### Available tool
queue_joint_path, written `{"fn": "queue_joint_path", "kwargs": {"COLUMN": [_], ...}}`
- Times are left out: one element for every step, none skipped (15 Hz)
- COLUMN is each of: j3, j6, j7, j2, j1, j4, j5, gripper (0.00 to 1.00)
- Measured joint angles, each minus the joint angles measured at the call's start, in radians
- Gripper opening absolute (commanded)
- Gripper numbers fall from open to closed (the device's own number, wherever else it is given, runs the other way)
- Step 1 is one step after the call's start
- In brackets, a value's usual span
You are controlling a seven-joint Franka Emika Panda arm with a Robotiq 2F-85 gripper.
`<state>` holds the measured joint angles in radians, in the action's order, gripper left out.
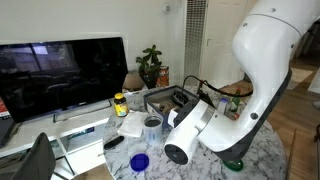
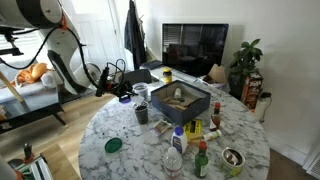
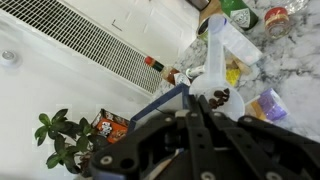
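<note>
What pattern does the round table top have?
White marble with grey veins. The table shows it best in an exterior view.

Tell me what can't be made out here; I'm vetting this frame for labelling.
Tool: wrist view, dark and blurred up close; open or shut unreadable.
Table: exterior view, much of it hidden by the arm.
Bottles: exterior view, labels too small.
Box: exterior view, contents too small.

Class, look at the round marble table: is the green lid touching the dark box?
Apart. In an exterior view the green lid lies near the table's edge, and a wide stretch of bare marble table separates it from the dark box.
</note>
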<state>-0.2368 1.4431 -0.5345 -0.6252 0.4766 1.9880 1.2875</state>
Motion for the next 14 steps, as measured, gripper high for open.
{"fn": "queue_joint_path", "kwargs": {"j3": [0.0,0.0,0.0,-0.001,-0.002,-0.003,-0.003,-0.003,-0.003,-0.003,-0.003,-0.003,-0.003,-0.003], "j6": [-0.012,-0.025,-0.039,-0.052,-0.06,-0.066,-0.07,-0.073,-0.077,-0.079,-0.082,-0.086,-0.095,-0.105], "j7": [-0.009,-0.015,-0.021,-0.027,-0.032,-0.037,-0.041,-0.046,-0.051,-0.055,-0.058,-0.062,-0.065,-0.067], "j2": [-0.009,-0.019,-0.028,-0.038,-0.046,-0.054,-0.061,-0.067,-0.075,-0.081,-0.087,-0.092,-0.097,-0.103], "j1": [0.003,0.005,0.008,0.01,0.011,0.011,0.011,0.011,0.011,0.011,0.011,0.011,0.011,0.011], "j4": [-0.006,-0.014,-0.02,-0.027,-0.032,-0.037,-0.041,-0.045,-0.05,-0.053,-0.054,-0.054,-0.054,-0.054], "j5": [0.007,0.015,0.021,0.027,0.032,0.039,0.046,0.053,0.061,0.073,0.089,0.105,0.122,0.138], "gripper": [0.01,0.01,0.01,0.01,0.01,0.01,0.01,0.01,0.01,0.01,0.01,0.01,0.01,0.01]}}
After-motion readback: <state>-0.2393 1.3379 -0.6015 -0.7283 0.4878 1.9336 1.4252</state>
